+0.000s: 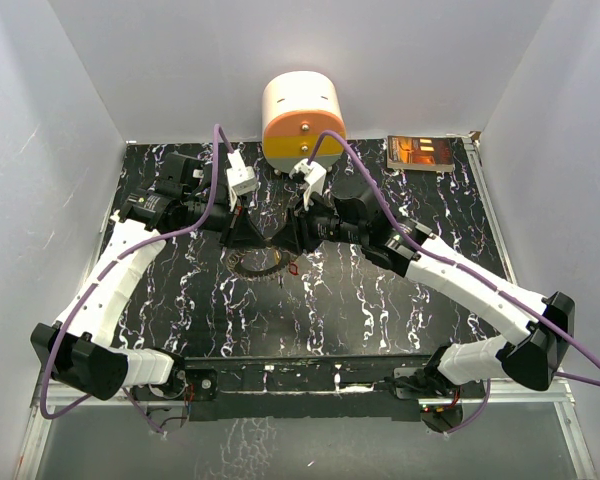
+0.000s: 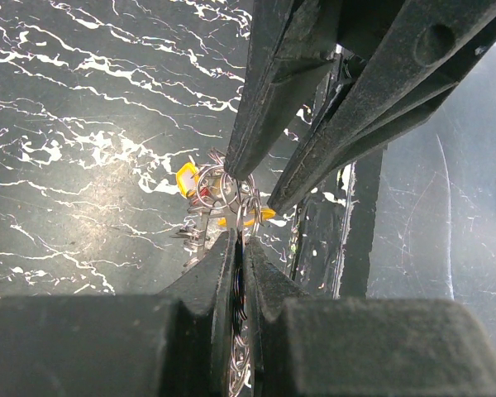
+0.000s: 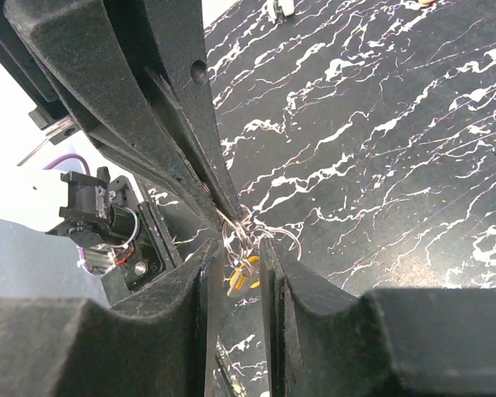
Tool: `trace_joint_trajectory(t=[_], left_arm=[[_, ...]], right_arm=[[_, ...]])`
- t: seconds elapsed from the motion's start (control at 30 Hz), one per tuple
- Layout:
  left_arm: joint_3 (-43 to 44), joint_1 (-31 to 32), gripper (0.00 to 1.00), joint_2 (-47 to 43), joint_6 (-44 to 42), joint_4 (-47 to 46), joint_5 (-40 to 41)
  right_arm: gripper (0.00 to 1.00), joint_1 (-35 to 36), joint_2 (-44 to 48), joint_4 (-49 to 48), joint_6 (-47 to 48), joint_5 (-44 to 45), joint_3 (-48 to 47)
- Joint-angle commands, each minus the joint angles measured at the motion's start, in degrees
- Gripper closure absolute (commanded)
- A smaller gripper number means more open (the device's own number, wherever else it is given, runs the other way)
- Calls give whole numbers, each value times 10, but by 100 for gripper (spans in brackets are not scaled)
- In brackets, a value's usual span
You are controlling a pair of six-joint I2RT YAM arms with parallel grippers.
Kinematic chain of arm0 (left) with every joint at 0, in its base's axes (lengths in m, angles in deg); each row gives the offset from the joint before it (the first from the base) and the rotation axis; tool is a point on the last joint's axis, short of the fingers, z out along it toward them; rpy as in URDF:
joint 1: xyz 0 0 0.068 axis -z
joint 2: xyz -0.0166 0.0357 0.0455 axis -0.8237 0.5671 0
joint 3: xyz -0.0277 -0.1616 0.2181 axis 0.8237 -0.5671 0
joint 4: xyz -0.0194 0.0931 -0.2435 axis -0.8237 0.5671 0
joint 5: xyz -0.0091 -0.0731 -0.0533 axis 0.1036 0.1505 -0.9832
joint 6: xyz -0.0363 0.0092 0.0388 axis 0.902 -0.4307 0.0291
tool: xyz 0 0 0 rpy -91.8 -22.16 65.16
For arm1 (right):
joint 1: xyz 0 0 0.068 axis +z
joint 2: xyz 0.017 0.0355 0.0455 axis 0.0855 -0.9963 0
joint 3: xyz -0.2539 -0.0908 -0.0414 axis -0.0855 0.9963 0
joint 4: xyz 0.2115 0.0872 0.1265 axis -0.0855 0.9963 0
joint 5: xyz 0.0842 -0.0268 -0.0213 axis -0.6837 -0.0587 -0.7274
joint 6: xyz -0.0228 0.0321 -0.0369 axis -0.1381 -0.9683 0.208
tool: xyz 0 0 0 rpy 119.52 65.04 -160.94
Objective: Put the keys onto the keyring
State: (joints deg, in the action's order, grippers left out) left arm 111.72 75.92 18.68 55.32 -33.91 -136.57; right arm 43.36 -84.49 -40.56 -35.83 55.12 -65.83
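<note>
Both grippers meet over the middle of the black marbled table. My left gripper (image 2: 240, 241) is shut on the thin wire of the keyring (image 2: 221, 187), which runs edge-on between its pads. A yellow-headed key (image 2: 186, 179) hangs off the ring on its left. In the right wrist view my right gripper (image 3: 236, 248) stands slightly open. Another yellow key (image 3: 246, 275) dangles in the gap below the wire loops (image 3: 252, 231), touching neither pad. From above, the keyring (image 1: 252, 270) hangs under the left gripper (image 1: 272, 246) and the right gripper (image 1: 288, 244), with a red key (image 1: 293, 268) beside it.
An orange-and-white rounded unit (image 1: 302, 118) stands at the back centre. A book with an orange picture on its cover lies at the back right. White walls close in both sides, and a metal rail (image 1: 490, 215) borders the table's right edge.
</note>
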Motion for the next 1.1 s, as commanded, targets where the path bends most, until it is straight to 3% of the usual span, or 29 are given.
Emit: trace_joint_trajectory(t=[0.0, 0.8, 1.07], left_arm=[[11, 2, 100, -17, -1, -4, -32], [11, 2, 100, -18, -1, -6, -32], [14, 2, 100, -14, -2, -6, -31]], right_arm=[[70, 1, 3, -35, -10, 9, -5], [74, 1, -11, -53, -20, -22, -1], [85, 1, -14, -53, -25, -34, 0]])
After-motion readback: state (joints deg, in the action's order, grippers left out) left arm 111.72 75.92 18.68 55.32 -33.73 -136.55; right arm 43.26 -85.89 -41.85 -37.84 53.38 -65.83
